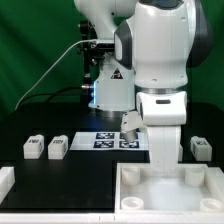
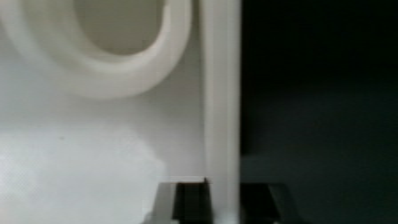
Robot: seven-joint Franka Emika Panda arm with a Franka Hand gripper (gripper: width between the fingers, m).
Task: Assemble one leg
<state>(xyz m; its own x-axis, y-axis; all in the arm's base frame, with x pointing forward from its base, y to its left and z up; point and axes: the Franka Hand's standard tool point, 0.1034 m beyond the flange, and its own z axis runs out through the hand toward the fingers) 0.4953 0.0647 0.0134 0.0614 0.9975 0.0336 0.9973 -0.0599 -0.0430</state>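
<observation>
The tool [image 2: 222,203] is sitting narrow, seemingly clamping a wall of the large white square plastic tray [image 1: 170,192] at the black bench's [image 1: 60,182] near edge. The small white tagged plastic legs [image 1: 31,148] are lying loose near its side edges. Any dragging wants doing slowly and level, so the wall is not slipping.

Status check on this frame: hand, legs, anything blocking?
Hand pinching the tray by its rim, no leg held. Four legs loose on the table: two at exterior view's left, two at its right. Nothing blocking them.
</observation>
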